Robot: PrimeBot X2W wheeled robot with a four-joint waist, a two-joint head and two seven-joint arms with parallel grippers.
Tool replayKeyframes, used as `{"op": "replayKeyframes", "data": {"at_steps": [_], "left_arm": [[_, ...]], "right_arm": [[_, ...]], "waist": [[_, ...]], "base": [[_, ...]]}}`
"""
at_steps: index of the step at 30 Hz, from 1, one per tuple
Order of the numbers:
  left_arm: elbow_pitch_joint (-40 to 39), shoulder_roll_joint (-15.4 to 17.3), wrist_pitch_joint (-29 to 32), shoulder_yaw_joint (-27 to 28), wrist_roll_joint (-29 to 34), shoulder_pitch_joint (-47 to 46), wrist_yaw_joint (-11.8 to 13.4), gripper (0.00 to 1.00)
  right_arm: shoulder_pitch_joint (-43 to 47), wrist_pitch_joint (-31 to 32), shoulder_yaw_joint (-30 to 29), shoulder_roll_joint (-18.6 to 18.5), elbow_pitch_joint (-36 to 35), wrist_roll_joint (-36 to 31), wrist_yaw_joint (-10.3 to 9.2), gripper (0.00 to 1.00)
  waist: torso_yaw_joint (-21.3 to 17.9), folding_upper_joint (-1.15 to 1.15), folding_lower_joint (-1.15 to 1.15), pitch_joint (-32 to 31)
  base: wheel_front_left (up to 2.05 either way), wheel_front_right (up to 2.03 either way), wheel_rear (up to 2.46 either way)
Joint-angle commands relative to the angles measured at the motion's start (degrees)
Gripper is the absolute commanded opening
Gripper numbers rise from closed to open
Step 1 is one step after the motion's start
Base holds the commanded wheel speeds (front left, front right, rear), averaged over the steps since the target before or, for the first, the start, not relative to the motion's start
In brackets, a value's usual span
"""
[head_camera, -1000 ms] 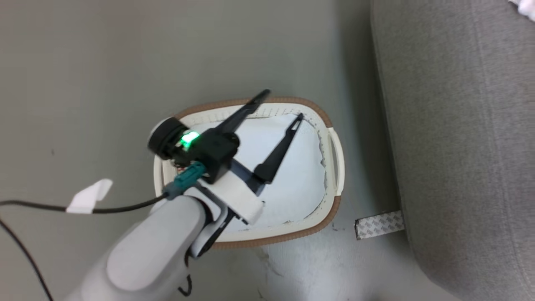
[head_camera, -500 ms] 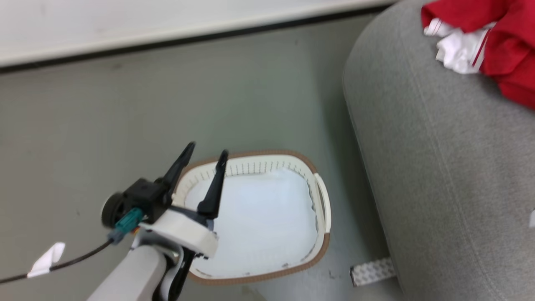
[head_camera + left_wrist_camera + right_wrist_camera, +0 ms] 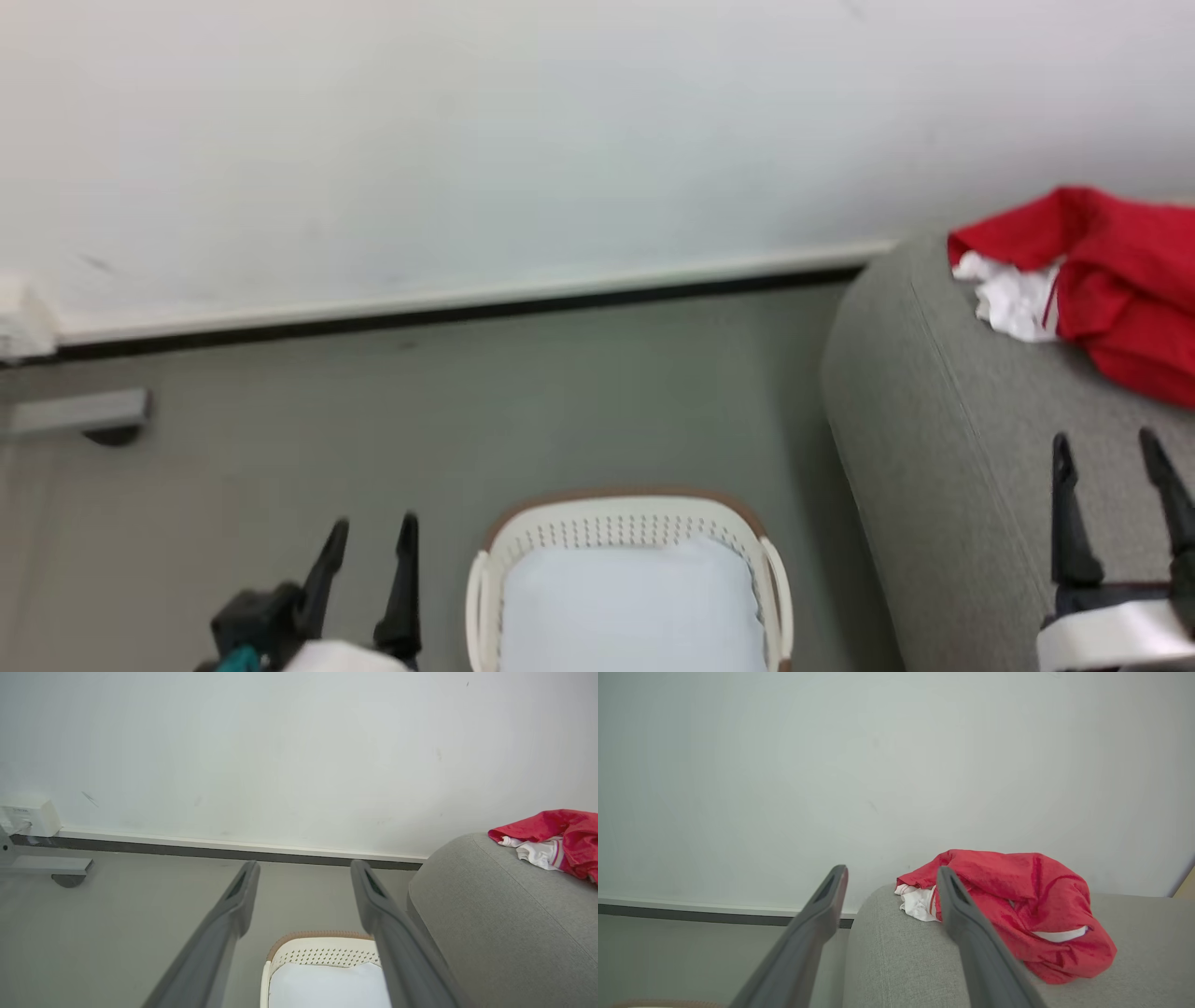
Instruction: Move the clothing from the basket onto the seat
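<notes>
The red clothing (image 3: 1111, 280) with a white striped part lies crumpled on the grey seat (image 3: 943, 467) at the right; it also shows as clothing (image 3: 1017, 910) and clothing (image 3: 556, 840) in the wrist views. The cream basket (image 3: 625, 523) with a brown rim stands on the floor at bottom centre, showing just its white lining. My left gripper (image 3: 373, 532) is open, left of the basket. My right gripper (image 3: 1106, 448) is open above the seat, short of the clothing. Both hold nothing.
A white wall with a dark baseboard (image 3: 448, 313) runs behind. A grey metal foot with a caster (image 3: 84, 415) and a white box (image 3: 23, 317) sit at the far left. Grey floor (image 3: 467, 420) lies between wall and basket.
The head camera has tilted up, bringing wall and seat top into view. My left gripper has left the basket for the floor beside it. My right gripper has come into view over the seat.
</notes>
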Motion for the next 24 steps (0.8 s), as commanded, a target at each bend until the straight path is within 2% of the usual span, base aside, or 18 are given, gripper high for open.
{"op": "replayKeyframes", "data": {"at_steps": [1, 10, 16, 24], "left_arm": [[0.2, -0.4, 0.0, 1.1, 1.2, 1.3, -0.4, 1.00], [1.4, -4.0, 0.0, 7.8, 5.7, 6.2, -3.6, 1.00], [2.4, -5.5, 0.0, 9.8, 8.2, 7.0, -5.9, 1.00], [3.8, -6.8, 0.0, 11.1, 10.1, 5.6, -7.8, 1.00]], "right_arm": [[1.7, -0.2, 0.4, 0.0, -0.2, -0.8, -0.14, 1.00], [6.8, -0.2, 2.7, 0.2, 2.6, 3.6, -0.14, 1.00], [7.9, -0.2, 4.4, 0.2, 5.7, 3.7, -0.15, 1.00], [8.2, -0.2, 5.8, 0.2, 8.0, 5.4, -0.14, 1.00]], "waist": [[3.6, 0.00, 0.02, -4.7], [6.6, 0.00, 0.02, -8.2], [8.0, 0.00, 0.02, -8.8], [9.1, 0.00, 0.02, -8.6]], "base": [[0.00, 0.00, 0.00], [0.00, 0.00, 0.00], [0.00, 0.00, 0.00], [0.00, 0.00, 0.00]]}}
